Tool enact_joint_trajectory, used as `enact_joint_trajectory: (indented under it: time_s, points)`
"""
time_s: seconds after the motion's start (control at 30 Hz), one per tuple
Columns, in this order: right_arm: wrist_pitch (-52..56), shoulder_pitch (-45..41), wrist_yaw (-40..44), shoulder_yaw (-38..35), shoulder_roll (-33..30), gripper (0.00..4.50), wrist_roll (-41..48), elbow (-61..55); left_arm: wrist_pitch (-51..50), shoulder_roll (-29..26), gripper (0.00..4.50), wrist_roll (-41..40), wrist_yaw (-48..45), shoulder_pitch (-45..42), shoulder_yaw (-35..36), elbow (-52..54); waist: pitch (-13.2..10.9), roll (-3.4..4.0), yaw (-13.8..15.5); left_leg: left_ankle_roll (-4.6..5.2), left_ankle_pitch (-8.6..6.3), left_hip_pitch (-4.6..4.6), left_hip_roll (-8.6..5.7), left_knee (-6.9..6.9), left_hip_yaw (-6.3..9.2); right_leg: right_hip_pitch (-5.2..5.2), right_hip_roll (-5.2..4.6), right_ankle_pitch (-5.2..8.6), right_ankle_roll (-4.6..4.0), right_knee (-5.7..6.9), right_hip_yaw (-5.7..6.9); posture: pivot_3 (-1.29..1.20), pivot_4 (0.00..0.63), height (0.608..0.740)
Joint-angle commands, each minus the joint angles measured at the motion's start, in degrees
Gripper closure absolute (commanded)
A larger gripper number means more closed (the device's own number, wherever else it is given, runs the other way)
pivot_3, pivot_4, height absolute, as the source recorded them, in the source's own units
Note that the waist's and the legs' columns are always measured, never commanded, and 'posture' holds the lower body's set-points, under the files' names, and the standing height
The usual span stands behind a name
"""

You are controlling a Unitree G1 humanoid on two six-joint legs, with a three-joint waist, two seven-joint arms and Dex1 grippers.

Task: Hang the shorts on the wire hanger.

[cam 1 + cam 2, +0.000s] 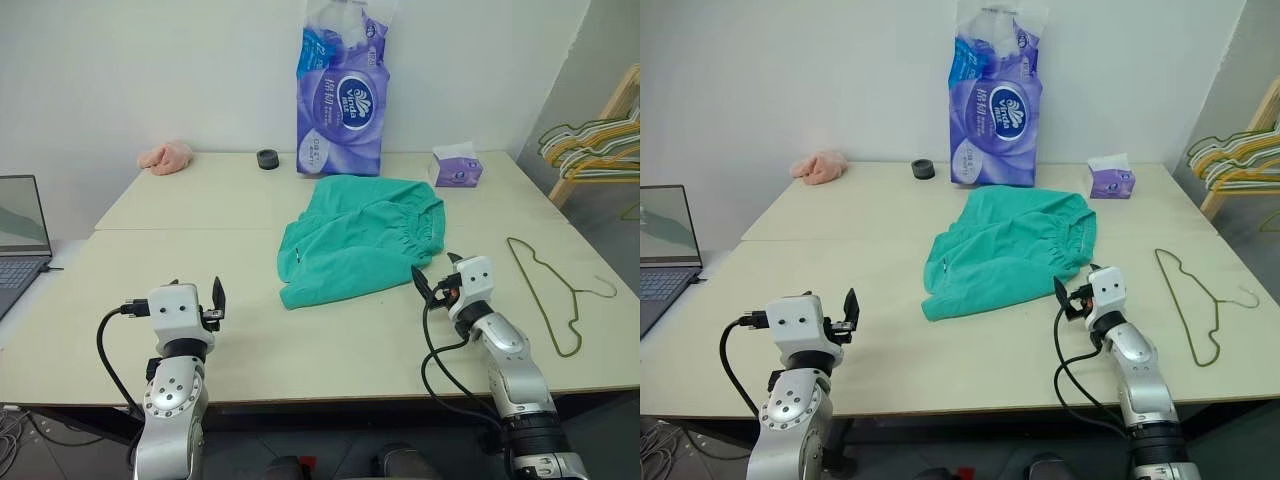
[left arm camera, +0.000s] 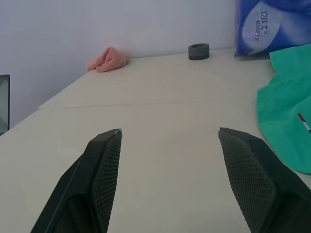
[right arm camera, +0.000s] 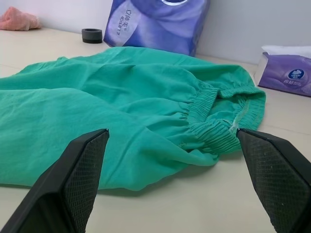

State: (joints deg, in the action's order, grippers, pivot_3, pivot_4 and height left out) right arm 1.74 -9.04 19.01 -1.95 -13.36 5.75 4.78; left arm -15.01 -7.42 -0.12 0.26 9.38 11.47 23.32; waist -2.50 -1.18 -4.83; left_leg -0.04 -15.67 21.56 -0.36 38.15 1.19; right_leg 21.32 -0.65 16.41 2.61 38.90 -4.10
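Right wrist view looks straight along the right pincer point(image 3: 170, 179), whose two fingers stand wide apart with nothing between them, aimed level at the gathered waistband of the shorts point(image 3: 121, 107) just ahead. From the head camera the same pincer point(image 1: 438, 277) hovers low over the counter point(image 1: 330, 350) at the near right corner of the shorts point(image 1: 360, 235), close to the cloth but apart from it. The left pincer point(image 1: 205, 300) is also spread open and empty, held over bare counter well to the left of the shorts. The shorts lie flat and rumpled in the middle of the counter, and the wire hanger point(image 1: 545, 295) lies flat on the counter off to their right, with no cloth on it. So nothing of the task looks done yet: the shorts must be gripped, the hanger taken up, and the two brought together. At the back stand a purple pack of paper rolls point(image 1: 340, 100), its plastic wrap empty and crumpled at the top, and a small purple tissue box point(image 1: 457, 170) with a tissue sticking out.
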Motion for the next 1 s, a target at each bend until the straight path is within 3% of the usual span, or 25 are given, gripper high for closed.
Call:
enact_joint_trajectory:
  time_s: [0.03,0.13,0.23,0.4,0.57,0.73,1.0]
  points:
    - [0.0,-0.4,0.5,-0.5,-0.7,0.02,0.6,-2.9,1.7,-0.4,1.16,-3.1,-3.8,0.0,-1.3,2.1,0.0,0.0,0.0,0.0,0.0,0.0,0.0,0.0,0.0,0.0,0.0,0.0,0.0,0.0,0.0,-0.09,0.0,0.74]
    - [0.1,-0.1,0.6,-0.8,-1.0,0.0,0.7,-3.4,2.7,-0.5,0.82,-6.3,-7.2,0.1,-1.9,2.6,0.0,0.02,-0.2,0.0,0.0,0.0,0.0,0.0,-0.04,0.0,0.0,0.0,0.0,0.0,-0.01,-0.12,0.001,0.74]
    - [0.0,0.2,0.9,-1.0,-1.4,0.0,0.8,-3.9,2.8,-1.2,0.05,-7.6,-9.7,-0.7,-2.9,1.9,0.0,0.04,-0.4,0.0,0.0,-0.01,0.0,0.0,-0.05,0.0,0.01,0.01,0.0,-0.01,-0.02,-0.13,0.001,0.74]
    - [4.1,0.2,13.0,2.7,-5.3,0.0,7.0,-10.5,-4.0,-3.7,0.02,-10.6,-14.3,-8.7,-4.8,-4.4,0.1,0.12,-0.7,0.03,0.02,-0.01,0.0,0.03,-0.04,-0.02,0.07,0.02,0.0,0.0,0.0,-0.17,0.0,0.74]
    - [12.6,-2.0,24.2,8.3,-11.8,0.0,12.2,-20.3,-8.2,-9.7,0.02,-11.8,-23.1,-19.8,-7.9,-14.4,0.1,0.14,-2.5,0.05,0.03,-0.11,0.05,0.04,0.04,-0.12,0.22,0.07,0.1,-0.02,0.02,-0.19,0.0,0.74]
    - [17.7,-5.1,27.6,10.4,-14.5,0.0,14.1,-25.2,-9.4,-15.3,0.02,-10.5,-32.1,-30.8,-12.0,-28.9,0.1,0.13,-4.0,0.05,0.03,-0.04,0.06,-0.02,0.17,-0.03,0.28,0.06,0.07,-0.04,0.07,-0.22,0.003,0.74]
    - [19.5,-6.5,27.8,9.9,-16.1,0.0,13.9,-26.6,-10.1,-18.8,0.02,-8.0,-43.5,-41.6,-17.5,-47.3,0.1,0.12,-6.3,0.03,0.01,0.19,0.01,-0.02,0.2,0.11,0.14,0.02,0.01,-0.15,0.08,-0.26,0.005,0.74]
